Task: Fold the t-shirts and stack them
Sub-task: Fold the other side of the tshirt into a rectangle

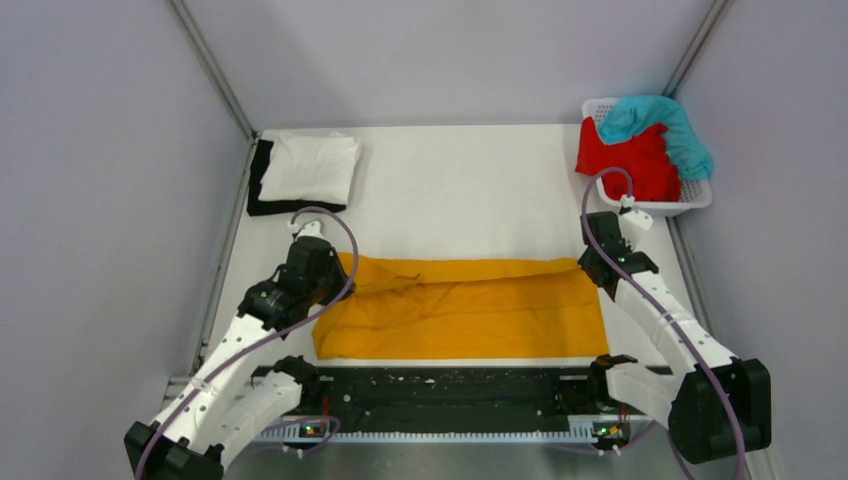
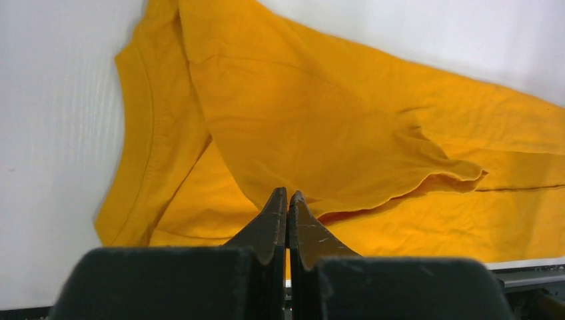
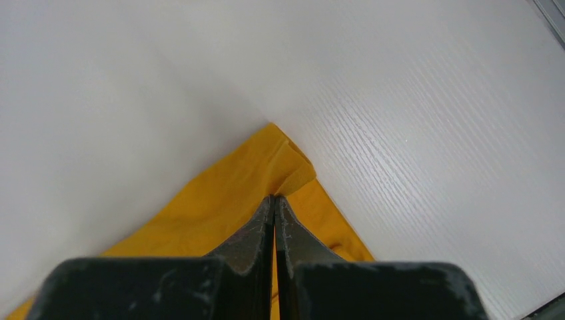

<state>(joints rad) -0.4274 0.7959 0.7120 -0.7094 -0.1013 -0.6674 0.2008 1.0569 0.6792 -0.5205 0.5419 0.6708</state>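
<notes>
A white tabletop [image 1: 480, 170] sits between pale grey walls. Near its front edge lies the mustard-orange cloth t-shirt [image 1: 470, 305], flat and folded over on itself. Its long axis runs left to right, spanning from one arm to the other. In the left wrist view a curved ribbed edge sits at its left end, and a loose flap lies doubled across the body.

The left end effector [image 2: 287, 195] has its fingers pressed together, with the tips at the edge of that flap. I cannot tell whether cloth is caught between them. The right end effector [image 3: 274, 199] is clamped on the shirt's far right corner, where the cloth bunches just ahead of the tips.

At the far left corner a folded white t-shirt [image 1: 312, 165] rests on a folded black t-shirt [image 1: 260, 180]. At the far right a white slotted plastic basket [image 1: 700, 200] holds a crumpled red t-shirt [image 1: 630, 160], with a teal t-shirt [image 1: 660, 120] draped over it.
</notes>
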